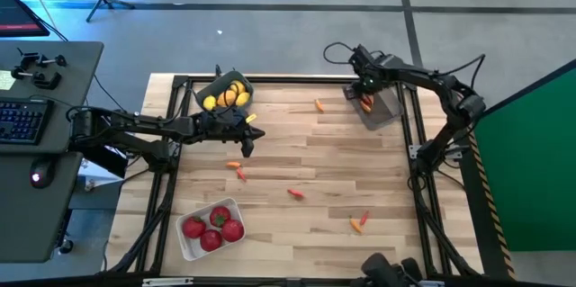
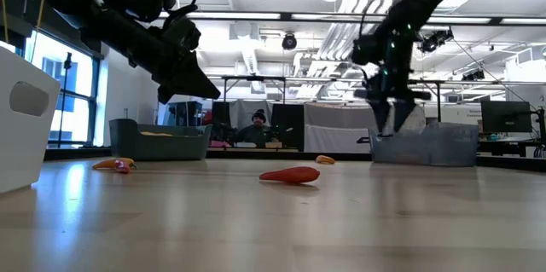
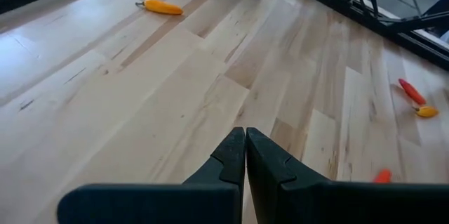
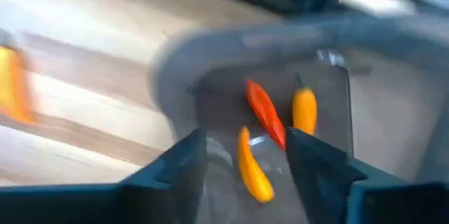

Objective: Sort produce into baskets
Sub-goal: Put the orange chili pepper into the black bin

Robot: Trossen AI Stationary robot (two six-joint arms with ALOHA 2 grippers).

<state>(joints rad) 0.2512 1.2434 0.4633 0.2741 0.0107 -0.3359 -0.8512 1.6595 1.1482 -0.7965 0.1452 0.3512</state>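
My right gripper [image 4: 245, 157] stands open, pointing down over the dark grey basket [image 1: 376, 107] at the table's far right. Inside the basket are a red pepper [image 4: 265, 115], an orange one [image 4: 304, 110] and a yellow-orange one [image 4: 251, 164], which shows in the gap between the fingers with neither finger on it. My left gripper [image 3: 245, 140] is shut on nothing and hovers above the bare wood [image 1: 245, 139], just near of the blue-grey basket [image 1: 225, 94] of yellow fruits. The white basket [image 1: 212, 228] with red fruits stands at the near left.
Loose peppers lie on the table: one [image 1: 319, 104] left of the dark basket, two [image 1: 236, 168] near my left gripper, one [image 1: 294, 193] in the middle, two [image 1: 360, 222] at the near right. A black frame [image 1: 416, 152] borders the table.
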